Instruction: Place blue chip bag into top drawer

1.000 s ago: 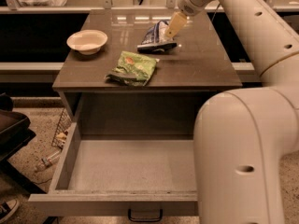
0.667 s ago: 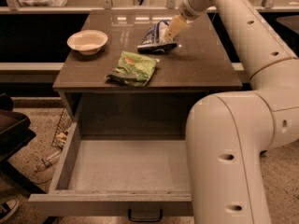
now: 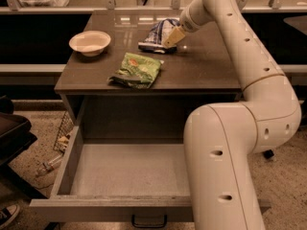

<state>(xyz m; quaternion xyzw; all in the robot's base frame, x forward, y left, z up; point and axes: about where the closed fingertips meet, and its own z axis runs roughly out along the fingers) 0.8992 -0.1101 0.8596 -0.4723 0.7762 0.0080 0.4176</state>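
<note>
The blue chip bag point(image 3: 156, 32) sits at the back middle of the cabinet top, crinkled, dark blue with white patches. My gripper point(image 3: 173, 36) reaches down from the upper right and is at the bag's right side, touching or nearly touching it. The top drawer point(image 3: 96, 209) is pulled out wide below the cabinet top. Its grey inside is bare, and its small dark handle point(image 3: 149, 220) shows at the bottom edge.
A green snack bag point(image 3: 136, 70) lies near the front middle of the cabinet top point(image 3: 211, 71). A white bowl point(image 3: 89, 42) stands at the back left. My own white arm point(image 3: 225, 147) covers the drawer's right side. A dark chair point(image 3: 12, 138) and floor litter are at the left.
My gripper has moved down and left, closer onto the blue chip bag. The arm's lower links have shifted in the view. The blue chip bag has shifted slightly; the green bag, bowl and drawer have not moved.
</note>
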